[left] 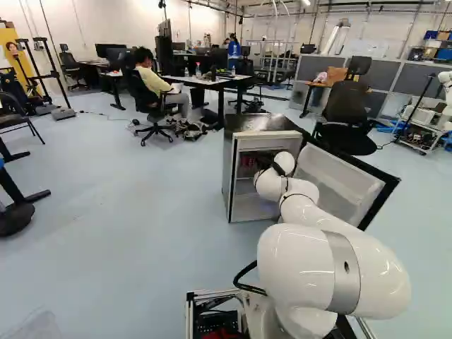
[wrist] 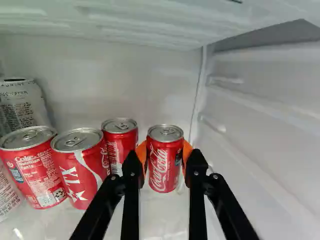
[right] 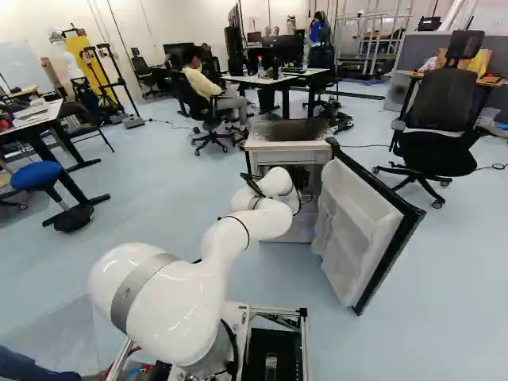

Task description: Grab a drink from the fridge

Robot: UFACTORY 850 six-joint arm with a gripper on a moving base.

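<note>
At the mouth of the open fridge point(left: 232, 169) my gripper point(left: 268, 162) reaches in; its fingers are hard to make out there. The wrist view shows the gripper point(wrist: 164, 156) shut on a small red can point(wrist: 165, 162), one orange pad against each side. The can is upright, near the fridge's inner side wall. Beside it, past one finger, stands another red can point(wrist: 120, 142), with two more red cans point(wrist: 80, 162) point(wrist: 32, 167) farther along the shelf.
Silver-white cans point(wrist: 21, 107) stand at the row's far end. The shelf's ceiling point(wrist: 125, 20) is overhead. The fridge door point(right: 357, 226) hangs open right of the arm in both base views. An office chair point(right: 440, 143) stands beyond the door.
</note>
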